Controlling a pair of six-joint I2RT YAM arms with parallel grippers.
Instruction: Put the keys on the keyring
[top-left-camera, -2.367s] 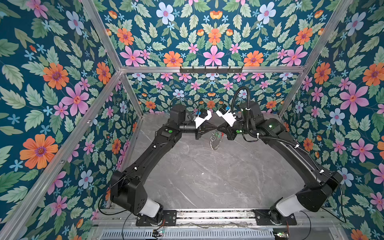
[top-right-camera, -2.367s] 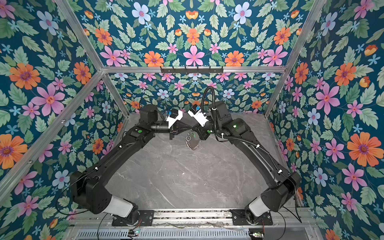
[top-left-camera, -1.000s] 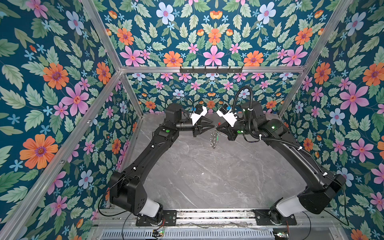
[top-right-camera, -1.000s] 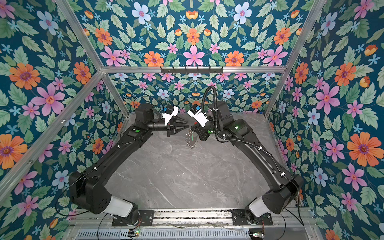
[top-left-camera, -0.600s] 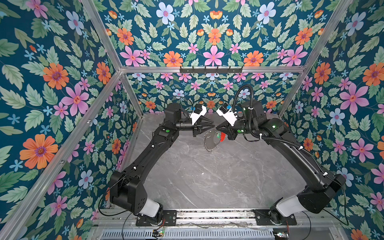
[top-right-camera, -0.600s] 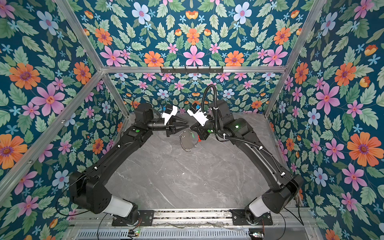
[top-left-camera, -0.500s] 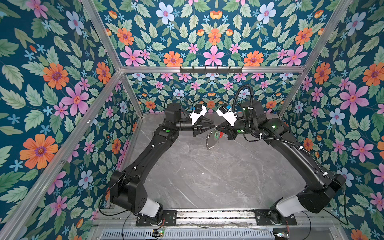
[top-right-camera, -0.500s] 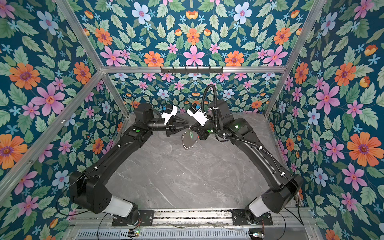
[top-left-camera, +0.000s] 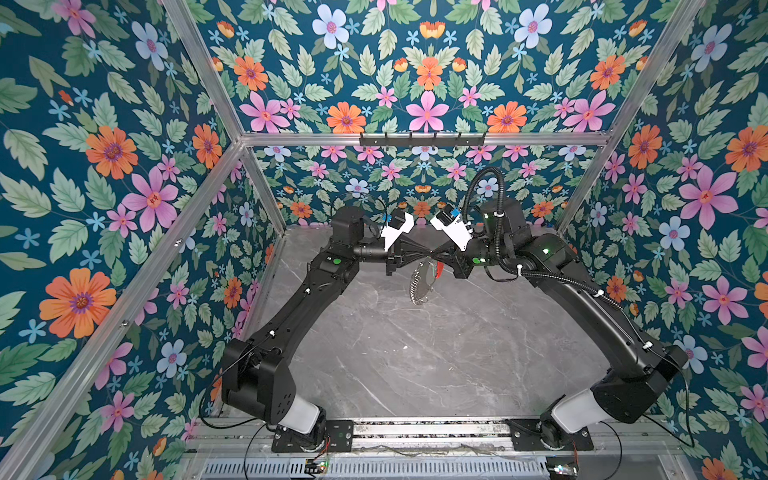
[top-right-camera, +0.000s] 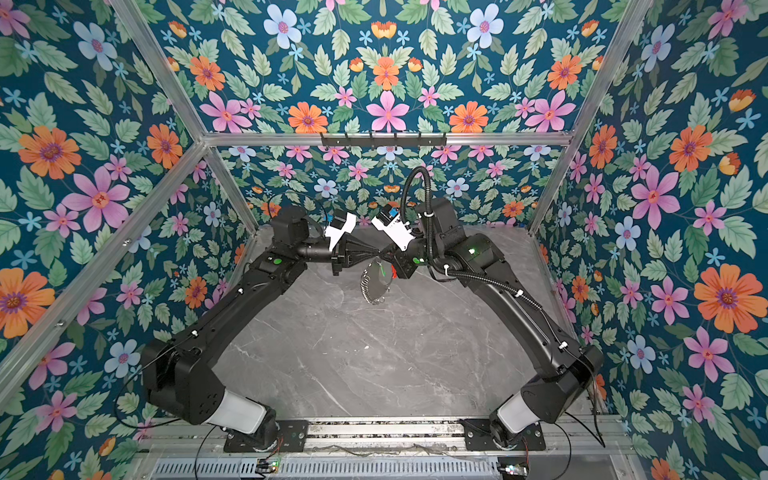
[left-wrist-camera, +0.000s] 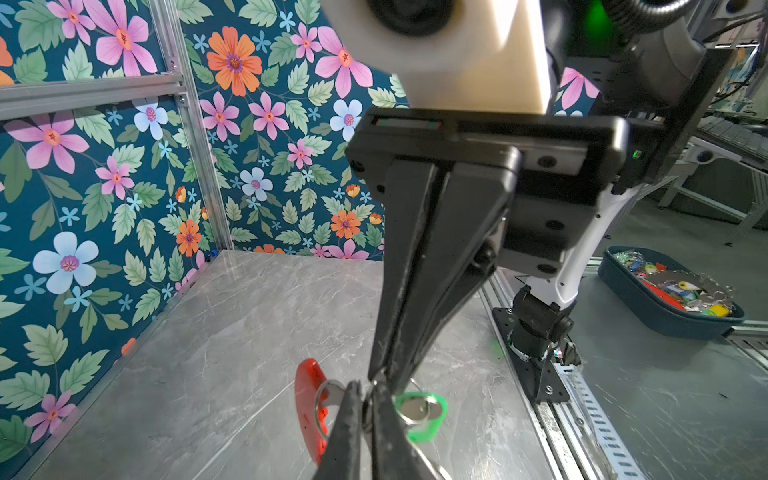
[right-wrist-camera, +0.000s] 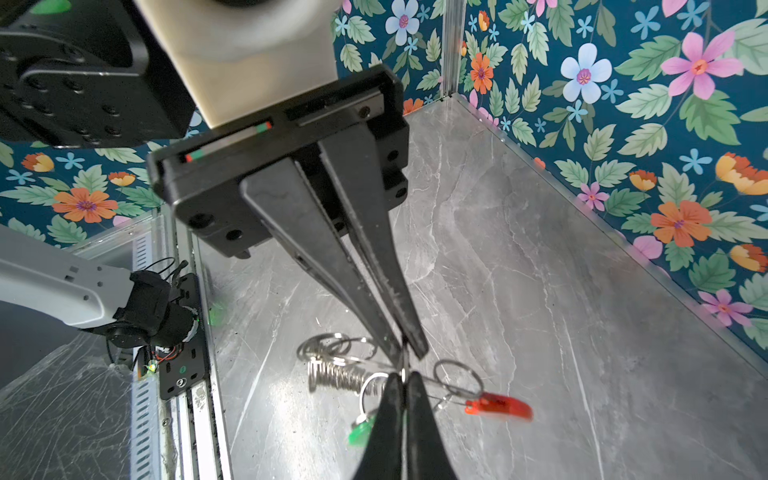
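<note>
In both top views my two grippers meet tip to tip above the back middle of the table. The keyring (top-left-camera: 414, 286) (top-right-camera: 365, 286) hangs under them, a thin hoop with stacked silver split rings (right-wrist-camera: 340, 376) and a red arc (left-wrist-camera: 306, 411) (right-wrist-camera: 498, 407). The left gripper (top-left-camera: 432, 253) (left-wrist-camera: 365, 399) is shut on the hoop's wire. The right gripper (top-left-camera: 439, 256) (right-wrist-camera: 403, 380) is shut on the same wire right beside it. The keys, a green tag (left-wrist-camera: 422, 415) (right-wrist-camera: 359, 432) on a small loop, dangle just below the tips, beside the red arc.
The grey marble table (top-left-camera: 395, 353) lies under the hanging ring. A black hook rail (top-left-camera: 422, 139) crosses the back wall. Outside the cell, in the left wrist view, a dark blue tray (left-wrist-camera: 615, 274) holds several coloured tags and rings.
The left gripper has opened at the right gripper's tips and has shut there again. The keyring swung and turned under the right gripper.
</note>
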